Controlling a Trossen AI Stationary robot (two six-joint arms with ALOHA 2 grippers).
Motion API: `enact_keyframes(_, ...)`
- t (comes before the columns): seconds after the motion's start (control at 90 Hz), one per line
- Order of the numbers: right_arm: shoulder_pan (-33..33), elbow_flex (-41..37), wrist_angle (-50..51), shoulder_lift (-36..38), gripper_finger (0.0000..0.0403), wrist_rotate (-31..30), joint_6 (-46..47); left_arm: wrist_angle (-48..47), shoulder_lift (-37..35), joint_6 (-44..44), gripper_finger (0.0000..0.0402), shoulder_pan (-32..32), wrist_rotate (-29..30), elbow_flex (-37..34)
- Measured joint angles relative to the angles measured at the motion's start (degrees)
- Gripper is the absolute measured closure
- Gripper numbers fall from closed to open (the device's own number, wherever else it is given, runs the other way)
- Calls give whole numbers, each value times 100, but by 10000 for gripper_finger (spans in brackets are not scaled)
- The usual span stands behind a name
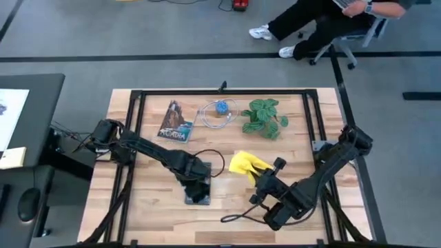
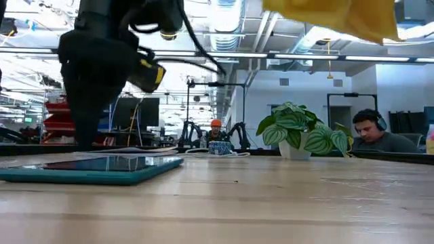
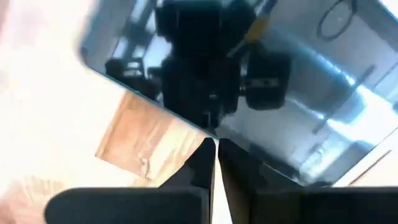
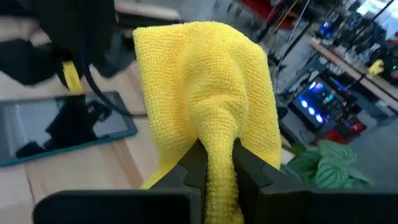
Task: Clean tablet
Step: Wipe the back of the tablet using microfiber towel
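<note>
Gripping the yellow cloth point(image 4: 211, 99), right hand point(image 4: 217, 163) hangs beside tablet point(image 4: 56, 127).

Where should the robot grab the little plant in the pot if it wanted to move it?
Best guess: grip the white pot low, coming in level from the side. The potted plant stands upright at the table's far edge, and its wide striped leaves spread out over the pot, so a grab from above would squash them. The pot looks firm and rounded.

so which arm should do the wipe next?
Right. Its end effector already grips the yellow cloth beside the tablet; the left end effector is shut, pressing the tablet's edge.
</note>
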State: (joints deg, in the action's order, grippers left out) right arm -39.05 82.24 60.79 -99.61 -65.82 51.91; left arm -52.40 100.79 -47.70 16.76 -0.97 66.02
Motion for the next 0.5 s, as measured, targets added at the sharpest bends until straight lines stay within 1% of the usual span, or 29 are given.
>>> enact_keyframes(0.167, 471, -21, -14, 0, 378, 368, -715, 143, 7, 36, 398, 114, 328, -125)
enact_keyframes(0.267, 792, -391, -491, 9, 378, 697, -1460, 81, 7, -14, 398, 207, 586, -146)
enact_keyframes(0.389, 1151, -1159, -1263, -2, 378, 1529, -2495, 81, 7, -138, 398, 380, 792, -146)
enact_keyframes(0.5, 1464, -1895, -2631, -8, 378, 2471, -3620, 80, 7, -224, 398, 533, 978, -146)
